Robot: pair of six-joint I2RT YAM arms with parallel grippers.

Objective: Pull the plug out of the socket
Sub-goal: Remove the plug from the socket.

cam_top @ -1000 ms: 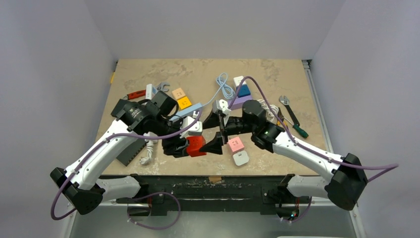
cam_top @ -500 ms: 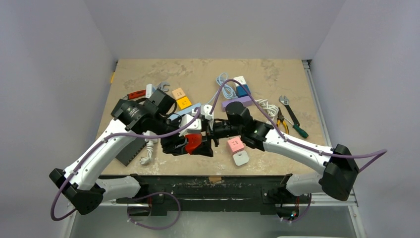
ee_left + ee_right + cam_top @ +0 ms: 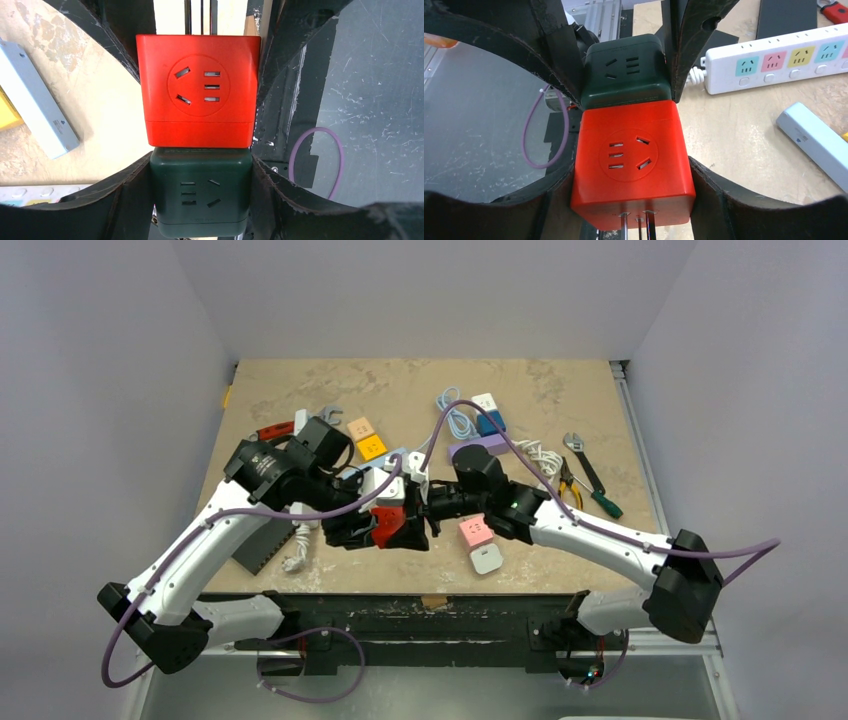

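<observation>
Your left gripper [image 3: 200,172] clamps the green plug cube [image 3: 200,200]; your right gripper [image 3: 631,175] presses both sides of the red socket cube [image 3: 631,150] — pair held over the table's [image 3: 400,390] near edge, mid-width. Cubes flush, no gap — grips set, pull not yet made.

Our left arm [image 3: 200,545] and our right arm [image 3: 600,540] both reach in from the near corners, bent at the elbows, and their wrists meet face to face in the middle. Our left fingers [image 3: 125,200] press on both sides of the dark green cube [image 3: 200,200]. Our right fingers [image 3: 734,210] press on both sides of the red cube [image 3: 631,165] stuck to it.
</observation>
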